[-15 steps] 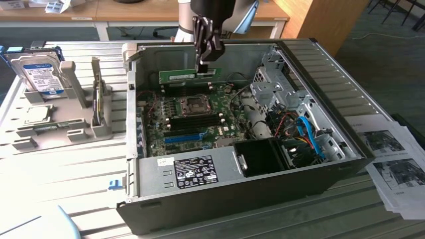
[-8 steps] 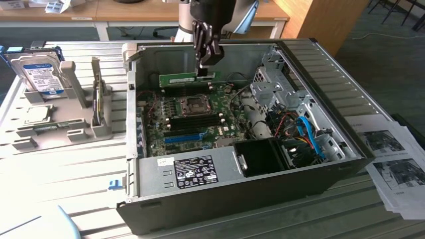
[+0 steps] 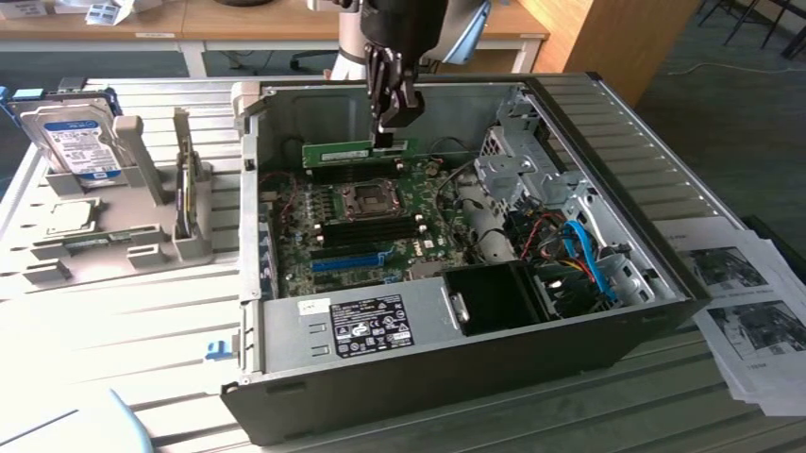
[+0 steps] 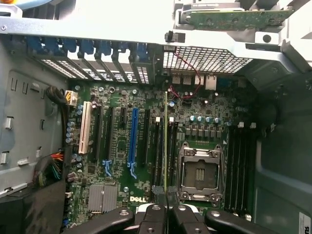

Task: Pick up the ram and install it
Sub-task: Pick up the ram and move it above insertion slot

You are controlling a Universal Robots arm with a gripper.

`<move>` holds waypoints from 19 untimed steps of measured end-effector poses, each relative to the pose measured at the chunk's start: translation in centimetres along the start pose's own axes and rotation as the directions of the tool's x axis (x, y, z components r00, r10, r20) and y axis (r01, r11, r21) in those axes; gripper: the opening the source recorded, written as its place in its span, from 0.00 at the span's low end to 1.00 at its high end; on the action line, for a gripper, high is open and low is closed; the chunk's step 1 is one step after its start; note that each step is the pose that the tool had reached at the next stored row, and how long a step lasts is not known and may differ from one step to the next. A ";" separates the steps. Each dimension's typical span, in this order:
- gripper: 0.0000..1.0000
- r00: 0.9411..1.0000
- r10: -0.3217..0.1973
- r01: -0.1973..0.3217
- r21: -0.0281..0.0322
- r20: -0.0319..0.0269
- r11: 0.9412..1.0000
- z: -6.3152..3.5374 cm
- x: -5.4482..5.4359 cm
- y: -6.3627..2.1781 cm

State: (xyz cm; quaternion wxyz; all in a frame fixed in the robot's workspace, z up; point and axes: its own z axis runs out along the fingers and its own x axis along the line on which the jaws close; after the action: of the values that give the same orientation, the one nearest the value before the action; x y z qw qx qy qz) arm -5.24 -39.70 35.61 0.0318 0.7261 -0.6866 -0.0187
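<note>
Pinching the ram (image 3: 338,149) by one end, the fingers (image 3: 393,142) hold it on edge above the motherboard (image 3: 330,247) inside the open case (image 3: 655,189). Installing is the step in hand; seating it calls for lining its lower edge up with a memory slot (image 4: 158,151).

Wooden desks (image 3: 252,24) behind, dark carpet (image 3: 718,104), pale slatted table (image 3: 126,321)

- Exterior view: hard light falls on the white slatted table (image 3: 113,311), and we log it as washed out to near-white at the exterior view's left.
- The computer case (image 3: 629,160) interior lies in shade, and the black fan shroud (image 3: 497,297) reads as a dark, near-featureless block.
- Wrist view: the motherboard (image 4: 214,105) is softly and evenly lit, with glints on the CPU socket frame (image 4: 200,168).
- The ram (image 4: 165,141) catches light as a thin pale edge.
</note>
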 end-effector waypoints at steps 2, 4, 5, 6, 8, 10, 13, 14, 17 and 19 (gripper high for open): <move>0.11 1.000 0.000 0.000 0.000 0.000 1.000 -0.03 0.0 -0.46; 0.11 1.000 0.000 0.000 -0.001 0.000 1.000 -0.06 0.0 -0.89; 0.11 1.000 0.000 0.000 -0.001 0.000 1.000 -0.07 0.1 -1.05; 0.11 1.000 0.000 0.000 -0.001 0.000 1.000 -0.08 0.1 -1.16; 0.11 1.000 0.000 0.000 -0.001 0.000 1.000 -0.09 0.1 -1.32; 0.11 1.000 0.000 0.000 -0.001 0.000 1.000 -0.09 0.1 -1.36; 0.11 1.000 0.000 0.000 -0.001 0.000 1.000 -0.09 0.1 -1.36; 0.11 1.000 0.001 -0.001 -0.001 0.000 1.000 -0.10 0.1 -1.37; 0.11 1.000 0.004 -0.004 -0.001 0.000 1.000 -0.09 0.1 -1.43; 0.11 1.000 0.006 -0.006 -0.001 0.000 1.000 -0.09 0.1 -1.44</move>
State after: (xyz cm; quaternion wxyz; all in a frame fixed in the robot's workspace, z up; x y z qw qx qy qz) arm -3.80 -39.70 35.60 0.0320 0.7240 -0.6888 -0.0190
